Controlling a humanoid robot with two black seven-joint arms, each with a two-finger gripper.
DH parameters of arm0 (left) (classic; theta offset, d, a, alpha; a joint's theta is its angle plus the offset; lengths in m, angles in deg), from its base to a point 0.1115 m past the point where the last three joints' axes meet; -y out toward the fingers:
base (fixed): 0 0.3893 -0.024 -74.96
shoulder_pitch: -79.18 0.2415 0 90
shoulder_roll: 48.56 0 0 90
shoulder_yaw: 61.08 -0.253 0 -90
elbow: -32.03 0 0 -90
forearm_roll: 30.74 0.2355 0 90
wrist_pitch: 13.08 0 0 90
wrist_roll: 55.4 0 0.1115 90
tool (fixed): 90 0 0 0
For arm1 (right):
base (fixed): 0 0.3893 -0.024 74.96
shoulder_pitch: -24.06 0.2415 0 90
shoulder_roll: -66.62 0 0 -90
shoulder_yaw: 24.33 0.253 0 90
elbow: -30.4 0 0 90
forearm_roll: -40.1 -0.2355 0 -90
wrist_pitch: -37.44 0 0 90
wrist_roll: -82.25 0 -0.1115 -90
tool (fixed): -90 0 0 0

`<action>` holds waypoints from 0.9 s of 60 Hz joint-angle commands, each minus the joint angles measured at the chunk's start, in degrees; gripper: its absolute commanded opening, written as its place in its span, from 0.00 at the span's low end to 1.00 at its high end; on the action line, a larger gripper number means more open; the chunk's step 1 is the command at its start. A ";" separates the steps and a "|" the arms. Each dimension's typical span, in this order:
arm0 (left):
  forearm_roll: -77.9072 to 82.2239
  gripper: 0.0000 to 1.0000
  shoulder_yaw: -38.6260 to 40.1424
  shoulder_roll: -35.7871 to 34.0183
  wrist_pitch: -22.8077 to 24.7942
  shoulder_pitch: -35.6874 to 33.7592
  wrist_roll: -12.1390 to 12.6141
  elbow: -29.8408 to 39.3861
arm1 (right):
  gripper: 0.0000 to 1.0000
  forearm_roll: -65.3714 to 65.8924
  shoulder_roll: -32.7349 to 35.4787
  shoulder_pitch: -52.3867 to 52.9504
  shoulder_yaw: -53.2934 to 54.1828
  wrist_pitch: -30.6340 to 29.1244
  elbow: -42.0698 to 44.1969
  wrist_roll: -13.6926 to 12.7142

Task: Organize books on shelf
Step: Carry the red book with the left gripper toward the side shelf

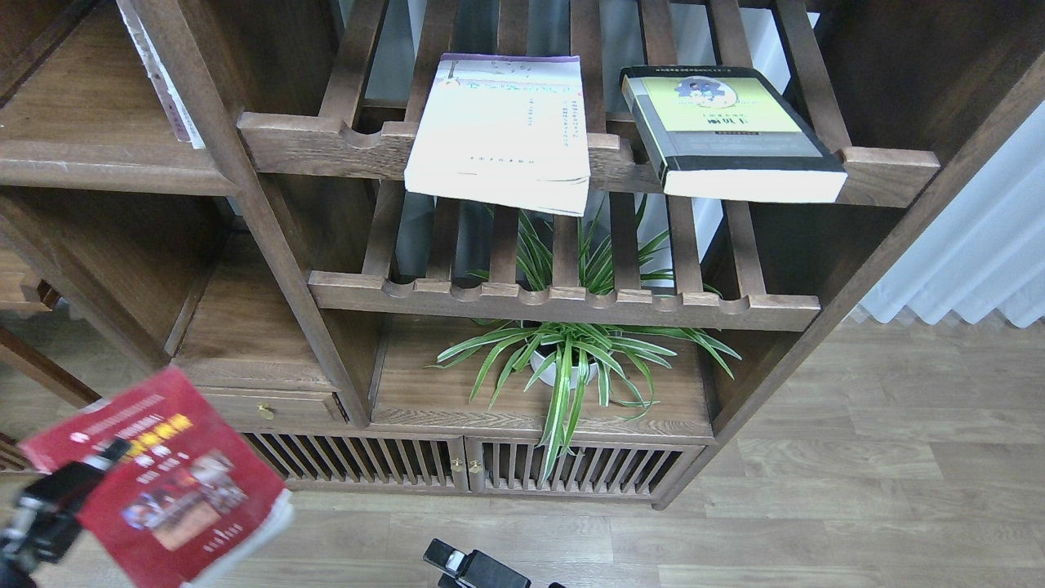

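Note:
My left gripper (100, 467) is shut on the left edge of the red paperback with photo panels (184, 494), holding it tilted in the air at the lower left, in front of the bookcase. The thin white purple-topped book (500, 122) lies flat on the upper slatted rack (326, 143), overhanging its front rail. The thick black-and-lime-yellow book (727, 131) lies flat to its right on the same rack. The solid dark-brown plank shelf (90, 163) is at the upper left. My right gripper (467, 567) just shows at the bottom edge; its fingers cannot be told apart.
A second slatted rack (571, 302) sits below the first. A potted spider plant (571, 359) stands on the board under it. A thin white-spined book (167, 82) leans against the post by the plank shelf. Slatted cabinet doors (367, 465), a wood floor and a white curtain (980, 245) are nearby.

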 commanded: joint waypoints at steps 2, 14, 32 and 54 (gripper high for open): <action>0.10 0.05 10.94 -1.08 -0.02 3.01 1.15 2.39 | 0.99 -0.01 0.00 0.28 -0.08 0.00 0.72 0.02; 0.71 0.05 21.85 -6.18 -0.02 3.36 1.59 2.92 | 0.99 0.17 0.00 0.20 -0.26 0.00 1.77 0.02; 10.03 0.06 34.62 -12.78 -0.02 -0.24 2.30 2.74 | 0.99 0.35 0.00 0.20 -0.35 0.00 2.48 -0.25; 30.41 0.07 34.62 -13.13 -0.02 -26.42 7.04 1.25 | 0.99 1.05 0.00 -0.51 -0.35 0.00 2.48 -0.16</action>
